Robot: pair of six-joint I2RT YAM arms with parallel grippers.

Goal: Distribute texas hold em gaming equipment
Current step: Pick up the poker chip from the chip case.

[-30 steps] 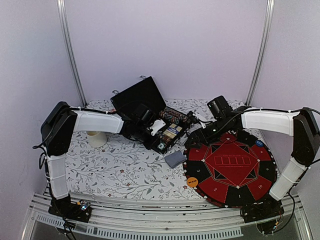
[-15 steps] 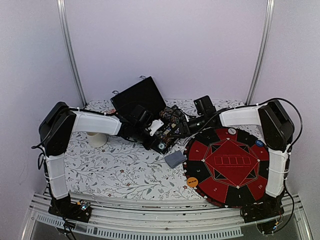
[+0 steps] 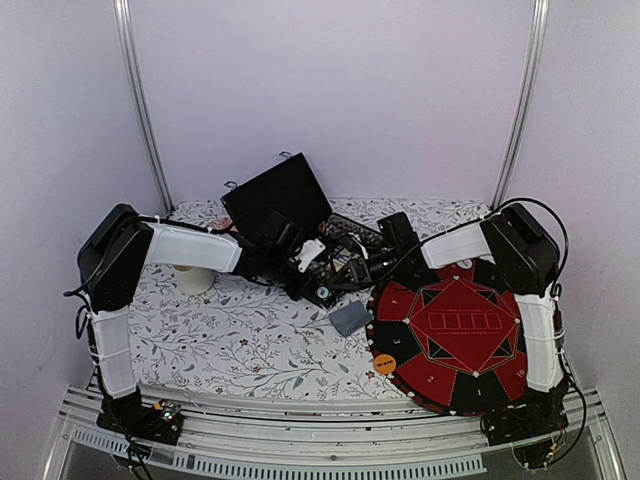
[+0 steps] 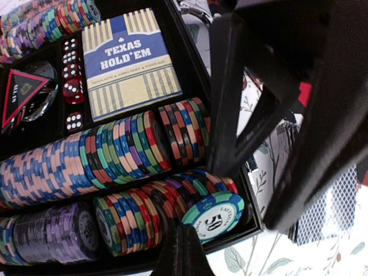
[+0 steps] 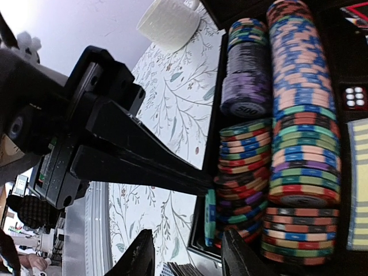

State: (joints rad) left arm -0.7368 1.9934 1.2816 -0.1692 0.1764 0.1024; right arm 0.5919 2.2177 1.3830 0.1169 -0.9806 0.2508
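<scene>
An open black case (image 3: 278, 195) holds rows of multi-coloured poker chips (image 4: 115, 149), a blue and yellow Texas Hold'em card box (image 4: 129, 63) and red dice (image 4: 72, 89). My left gripper (image 3: 328, 270) is shut, its tip (image 4: 181, 247) touching the edge of a tilted green-blue 50 chip (image 4: 214, 215) at the end of the near row. That chip shows edge-on in the right wrist view (image 5: 210, 218). My right gripper (image 5: 190, 259) is open and empty just beside that end of the case, its fingers (image 4: 241, 103) close to the left gripper. A grey-blue card deck (image 3: 350, 318) lies by the mat.
A round red and black poker mat (image 3: 460, 335) lies at the right with an orange button disc (image 3: 385, 363) on its near left edge. A cream cup (image 3: 192, 277) stands at the left. The table has a floral cloth (image 3: 250, 330).
My right arm has swung left off the mat to the chip case, and its gripper now faces the left one. My left gripper has stayed at the case.
</scene>
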